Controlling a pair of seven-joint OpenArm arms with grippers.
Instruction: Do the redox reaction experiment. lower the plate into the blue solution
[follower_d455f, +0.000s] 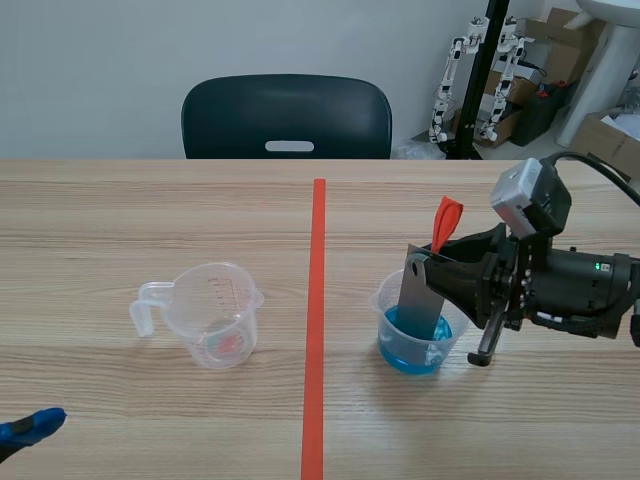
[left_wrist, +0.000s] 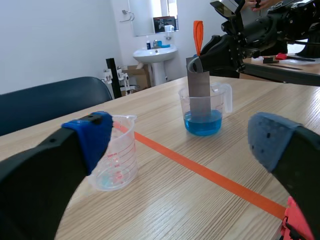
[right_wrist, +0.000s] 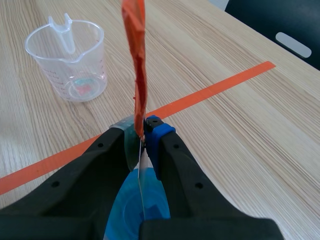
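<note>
Near left, the left tool (follower_d455f: 30, 428) is spread, holding nothing. Farther, a clear measuring cup (follower_d455f: 212, 315) stands left. At right, the right tool (follower_d455f: 432, 268) pinches the grey plate (follower_d455f: 423, 300) upright inside the beaker (follower_d455f: 384, 302), its lower end apparently dipping into the blue solution (follower_d455f: 400, 352).

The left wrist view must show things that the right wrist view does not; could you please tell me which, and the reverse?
Only the left wrist view: the open left claw, the handle of the beaker, a washbasin behind, and the grey plate face-on, its lower end inside the beaker at the blue solution.
Only the right wrist view: the look down the right claw, shut on the plate seen edge-on.
Both: the plate with its orange tag, the blue solution, the clear measuring cup and the orange tape line.
</note>
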